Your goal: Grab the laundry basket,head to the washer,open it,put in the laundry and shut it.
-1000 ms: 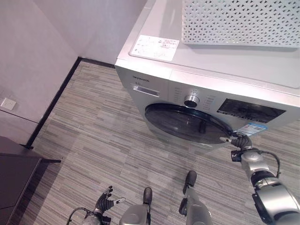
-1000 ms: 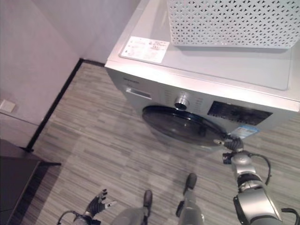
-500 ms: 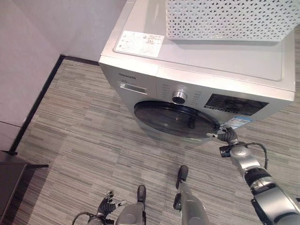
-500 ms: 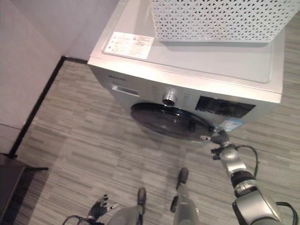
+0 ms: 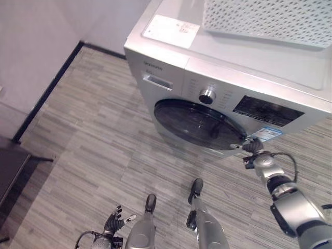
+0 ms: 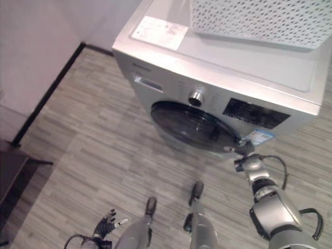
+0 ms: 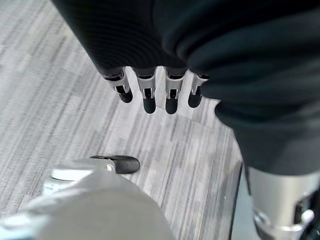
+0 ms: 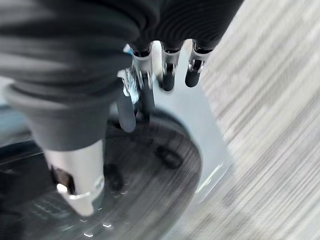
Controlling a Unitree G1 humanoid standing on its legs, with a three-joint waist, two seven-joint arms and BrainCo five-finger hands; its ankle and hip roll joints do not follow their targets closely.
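A silver front-loading washer stands ahead with its dark round door closed. The white perforated laundry basket rests on the washer's top. My right hand is at the door's right rim, below the display, a fingertip reaching onto the edge. In the right wrist view its fingers are fairly straight against the rim of the door, holding nothing. My left hand hangs low by my side over the floor, and its fingers are relaxed and empty.
The washer's front has a round knob and a dark display panel. A wall with a dark baseboard runs along the left. Dark furniture stands at the left edge. Grey striped floor lies before the washer.
The camera has shifted, so the washer sits differently in the picture. My right hand stays at the door's right rim and the door is still closed. The left hand still hangs low.
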